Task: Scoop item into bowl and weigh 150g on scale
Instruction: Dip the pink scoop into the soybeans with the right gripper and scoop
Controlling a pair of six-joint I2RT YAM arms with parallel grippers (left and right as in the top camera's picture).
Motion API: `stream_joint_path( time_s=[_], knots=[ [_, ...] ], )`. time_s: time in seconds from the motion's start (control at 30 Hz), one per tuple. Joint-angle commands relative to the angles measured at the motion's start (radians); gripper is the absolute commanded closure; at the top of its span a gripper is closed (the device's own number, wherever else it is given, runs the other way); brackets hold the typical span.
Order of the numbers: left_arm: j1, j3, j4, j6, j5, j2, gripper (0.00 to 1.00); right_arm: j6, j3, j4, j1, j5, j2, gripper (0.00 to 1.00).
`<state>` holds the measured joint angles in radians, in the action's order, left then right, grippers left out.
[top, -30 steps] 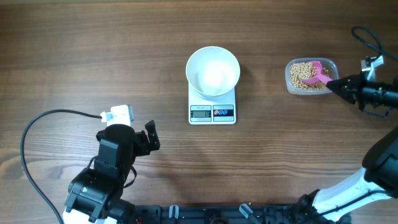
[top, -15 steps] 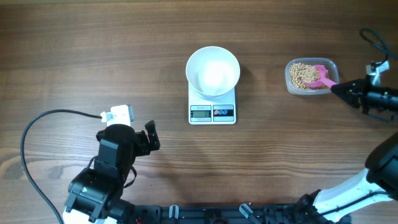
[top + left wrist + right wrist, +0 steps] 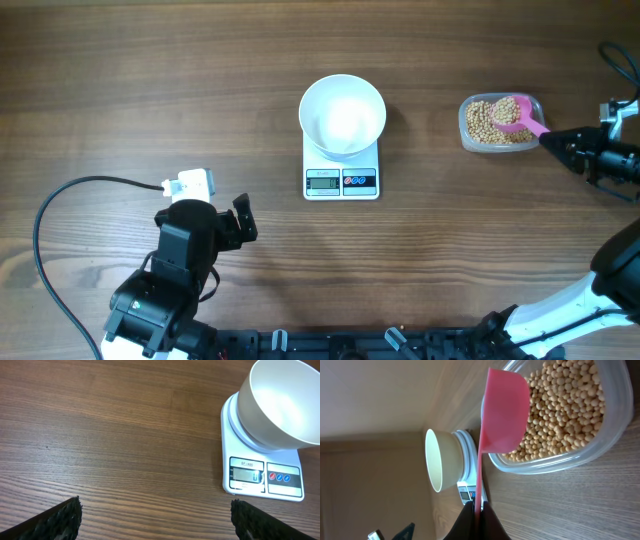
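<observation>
Now the right gripper [image 3: 548,139], clamped on the pink plastic scoop [image 3: 515,108], is lifting it from the small tan beans [image 3: 485,120].

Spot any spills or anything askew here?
Nothing stands out. The bowl sits upright on the scale, the beans are all in the tub or the scoop, none on the table, and the right gripper holds the scoop over the tub.

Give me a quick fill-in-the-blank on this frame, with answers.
1. The bowl on the scale is ____.
2. The right gripper is shut on the handle of a ____ scoop.
3. The left gripper is ____ and holds nothing.
Answers: empty; pink; open.
</observation>
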<state>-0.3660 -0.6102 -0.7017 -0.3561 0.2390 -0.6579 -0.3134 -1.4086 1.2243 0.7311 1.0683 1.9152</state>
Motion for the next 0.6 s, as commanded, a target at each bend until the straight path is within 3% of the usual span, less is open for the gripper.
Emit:
stream_joint_path(
  time_s=[0.0, 0.2, 0.57],
  knots=[
    [0.006, 0.006, 0.001, 0.011, 0.013, 0.002, 0.00, -0.027, 0.007, 0.008, 0.000, 0.055, 0.018, 0.96],
    [0.006, 0.006, 0.001, 0.011, 0.013, 0.002, 0.00, -0.036, 0.007, 0.026, 0.000, 0.057, 0.018, 0.96],
    [0.006, 0.006, 0.001, 0.011, 0.013, 0.002, 0.00, -0.183, 0.007, 0.168, -0.001, 0.168, 0.018, 0.96]
  ],
)
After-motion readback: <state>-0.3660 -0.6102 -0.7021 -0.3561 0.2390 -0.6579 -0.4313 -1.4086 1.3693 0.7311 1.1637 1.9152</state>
